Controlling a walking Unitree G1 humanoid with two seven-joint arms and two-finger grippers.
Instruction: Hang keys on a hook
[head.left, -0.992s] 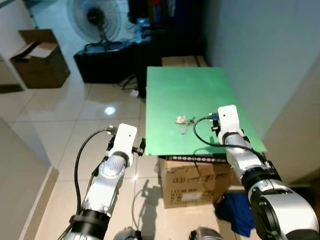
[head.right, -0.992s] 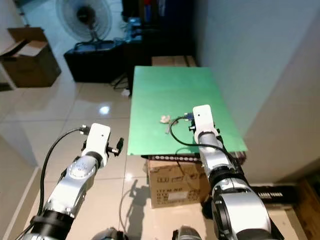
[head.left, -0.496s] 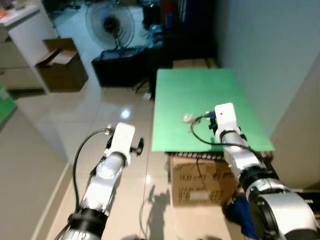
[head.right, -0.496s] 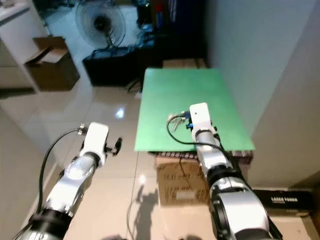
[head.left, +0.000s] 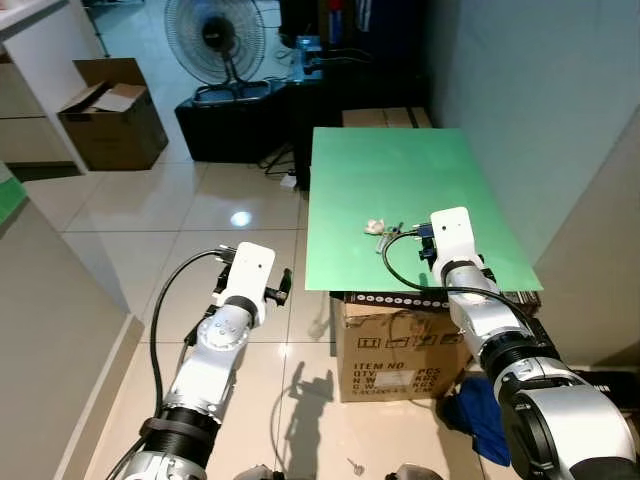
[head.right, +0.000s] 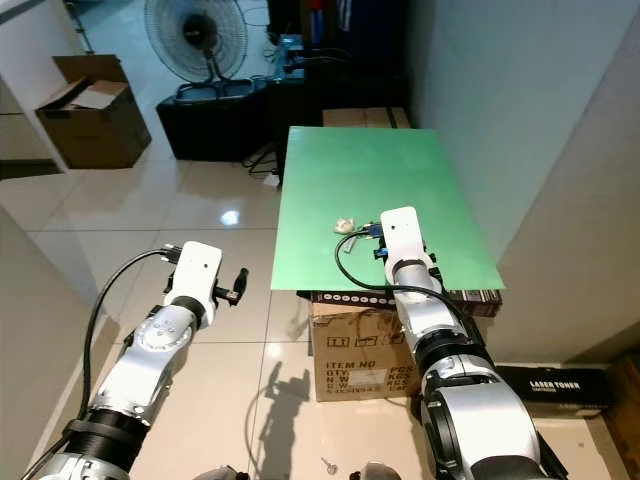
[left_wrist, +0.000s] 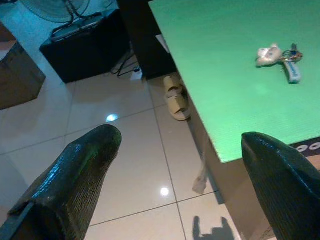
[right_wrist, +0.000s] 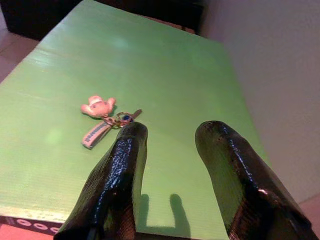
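The keys (head.left: 379, 227), with a pale pink figure charm and a white strap, lie on the green table (head.left: 400, 170) near its front half. My right gripper (right_wrist: 172, 128) hovers over the table's near edge, open and empty. In the right wrist view the keys (right_wrist: 106, 118) lie just beyond its fingertips, off to one side. My left gripper (left_wrist: 180, 142) is held over the tiled floor to the left of the table, open wide with nothing in it. In its wrist view the keys (left_wrist: 280, 55) sit far off on the tabletop.
A cardboard box (head.left: 395, 350) stands under the table, with a blue cloth (head.left: 478, 420) beside it. Slippers (left_wrist: 175, 97) lie by the table's left edge. A fan (head.left: 212, 30), a black cabinet (head.left: 235, 120) and an open box (head.left: 105, 118) stand behind. A wall runs along the right.
The whole picture has shifted as the camera moved. Both arms hold much the same pose, and the keys lie in the same place on the table.
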